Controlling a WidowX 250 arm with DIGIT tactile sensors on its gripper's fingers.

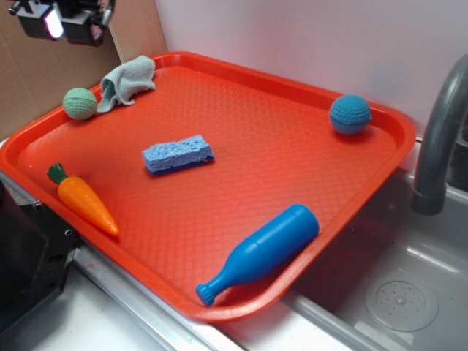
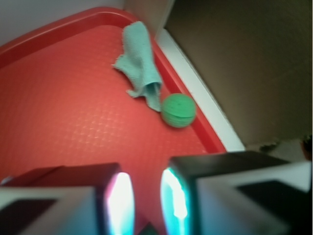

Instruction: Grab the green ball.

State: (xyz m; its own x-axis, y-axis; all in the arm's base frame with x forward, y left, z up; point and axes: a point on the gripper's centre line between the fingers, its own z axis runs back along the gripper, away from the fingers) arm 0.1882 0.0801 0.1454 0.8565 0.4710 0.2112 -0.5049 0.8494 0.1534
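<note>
Nearest the viewer in the exterior view, a blue bottle lies on its side at the front edge of the red tray, and a toy carrot rests along the tray's left rim. A blue sponge sits in the middle of the tray. Further back, a blue knitted ball rests by the right rim — not the target. At the far left corner the green ball sits against the tray's rim, touching or just beside a pale grey-green cloth that trails away behind it. A grey tap rises over the sink to the right.

The grasp has not begun, as far as the pictures show. The ball lies free on the tray with nothing touching it but perhaps the cloth. What remains is the whole of the work: bringing the tool down over the ball, closing on it and lifting.

The tool hangs high above the tray's far left corner, only partly in the exterior view at the top left. In the wrist view its two fingers stand parted by a narrow gap with nothing between them — open, though not wide — and the ball lies ahead of them and a little to the right, well apart from the fingertips.
</note>
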